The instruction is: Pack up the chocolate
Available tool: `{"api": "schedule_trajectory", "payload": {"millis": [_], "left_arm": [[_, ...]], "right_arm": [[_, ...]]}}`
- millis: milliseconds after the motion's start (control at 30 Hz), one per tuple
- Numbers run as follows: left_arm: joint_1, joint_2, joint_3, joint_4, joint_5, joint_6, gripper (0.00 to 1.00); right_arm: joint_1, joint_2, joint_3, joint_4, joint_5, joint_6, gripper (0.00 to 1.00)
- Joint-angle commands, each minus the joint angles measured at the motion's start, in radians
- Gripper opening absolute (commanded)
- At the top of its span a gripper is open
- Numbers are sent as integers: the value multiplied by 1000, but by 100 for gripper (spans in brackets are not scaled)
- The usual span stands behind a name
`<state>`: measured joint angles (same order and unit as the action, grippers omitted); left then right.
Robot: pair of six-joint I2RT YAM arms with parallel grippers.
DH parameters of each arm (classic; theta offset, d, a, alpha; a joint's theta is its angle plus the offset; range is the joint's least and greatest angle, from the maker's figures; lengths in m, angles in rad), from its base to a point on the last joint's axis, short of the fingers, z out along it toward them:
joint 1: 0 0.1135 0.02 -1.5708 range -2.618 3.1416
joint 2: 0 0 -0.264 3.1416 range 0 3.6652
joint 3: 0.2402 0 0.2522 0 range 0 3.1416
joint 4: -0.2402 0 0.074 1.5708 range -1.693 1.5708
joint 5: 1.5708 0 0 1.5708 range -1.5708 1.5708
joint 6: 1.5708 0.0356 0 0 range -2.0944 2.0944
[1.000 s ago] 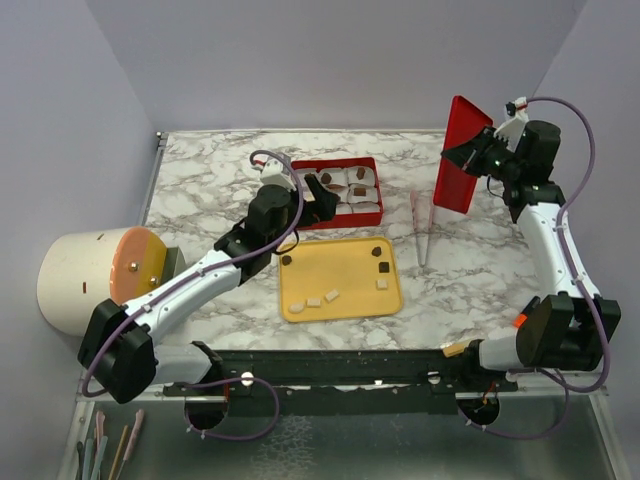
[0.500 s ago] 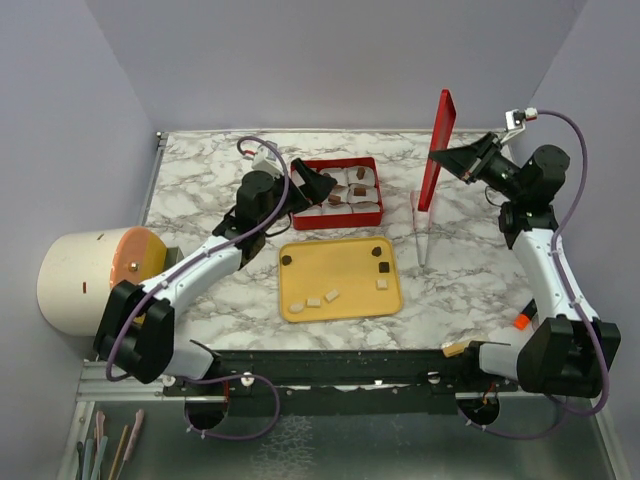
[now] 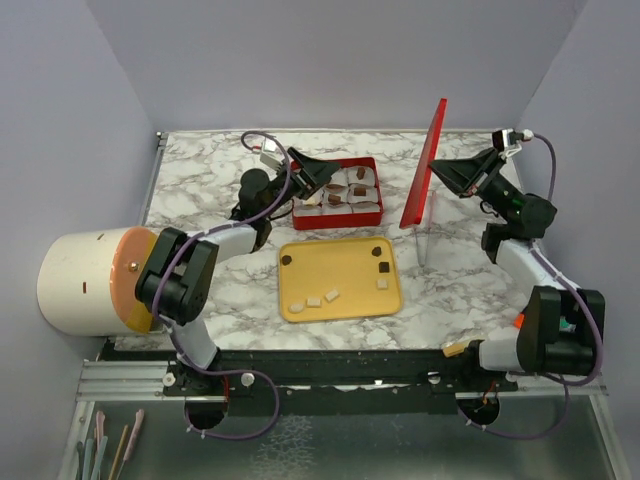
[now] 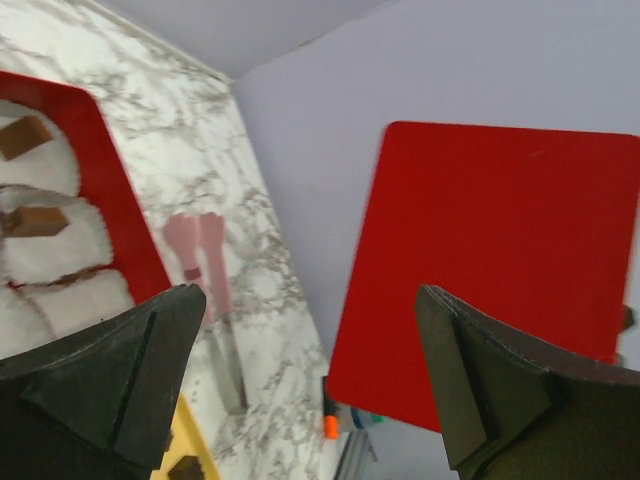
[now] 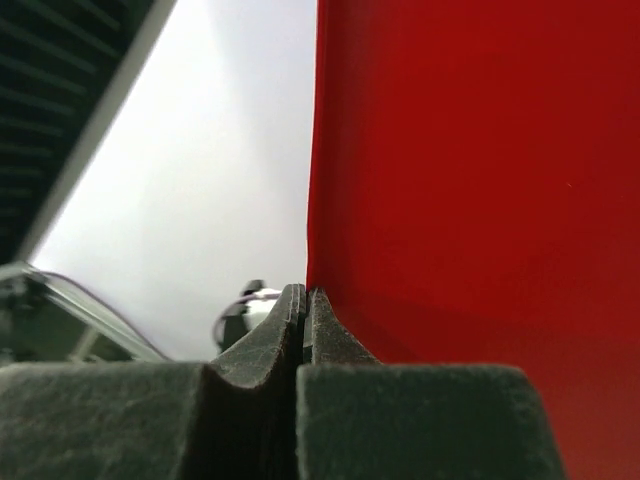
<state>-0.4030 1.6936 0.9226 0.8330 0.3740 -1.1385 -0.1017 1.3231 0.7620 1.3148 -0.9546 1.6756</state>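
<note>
Red lid [image 3: 417,190] in right claw [image 3: 440,167]

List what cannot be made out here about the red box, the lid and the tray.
- Top view: the left gripper covers the red box's left end; what lies there is hidden.
- Left wrist: the box is cut off by the left edge.
- Right wrist: the red lid fills half the frame; nothing behind it shows.
- Top view: the pale bits on the yellow tray are too small to identify.
</note>
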Motion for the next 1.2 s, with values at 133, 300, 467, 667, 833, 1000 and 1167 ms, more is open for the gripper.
{"api": "schedule_trajectory", "payload": {"millis": [133,300,467,667,833,1000,1167], "left_arm": [[17,266,134,595,227,-329,95],[18,369,209,705,288,-417,94],[18,424,248,799,300,-489,94],[17,476,287,924,308,-595,94],[16,494,319,927,322,-593,94],[13,495,351,930,321,-599,94],[9,488,369,933,318,-609,94]], "right_arm": [[112,82,-9,442,78,222,0],[191,114,42,442,90,213,0],[228,125,100,442,105,213,0],[259,146,162,442,127,222,0],[315,189,199,442,151,208,0],[361,223,216,442,176,190,1],[395,254,237,442,194,175,1]]}}
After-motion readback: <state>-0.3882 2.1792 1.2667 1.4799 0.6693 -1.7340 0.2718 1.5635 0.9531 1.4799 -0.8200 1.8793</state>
